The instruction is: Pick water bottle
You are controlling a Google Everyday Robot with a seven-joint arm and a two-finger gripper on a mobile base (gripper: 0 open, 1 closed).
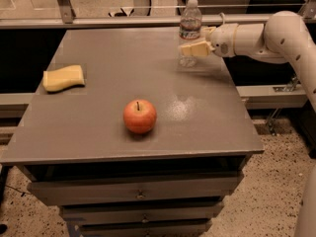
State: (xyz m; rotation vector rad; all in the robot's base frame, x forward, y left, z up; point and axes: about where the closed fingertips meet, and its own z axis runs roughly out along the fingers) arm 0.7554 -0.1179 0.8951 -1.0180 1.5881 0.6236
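You had the tall, slim clear plastic water bottle with a white cap (190,22) standing upright near the far right corner of the flat grey table (108,48). Your tan claw (198,42) was at that bottle's right side, level with its lower half, and part of it crossed in front of the bottle. I could not tell whether the claw was released or already clenched on it. The thick white robot arm (276,36) reached in from the right edge, held level above the table. Well apart from the bottle, you had a round red apple (139,116) near the middle front and a yellow sponge (63,78) lying at the left side. Grey drawers (138,194) showed beneath the tabletop.
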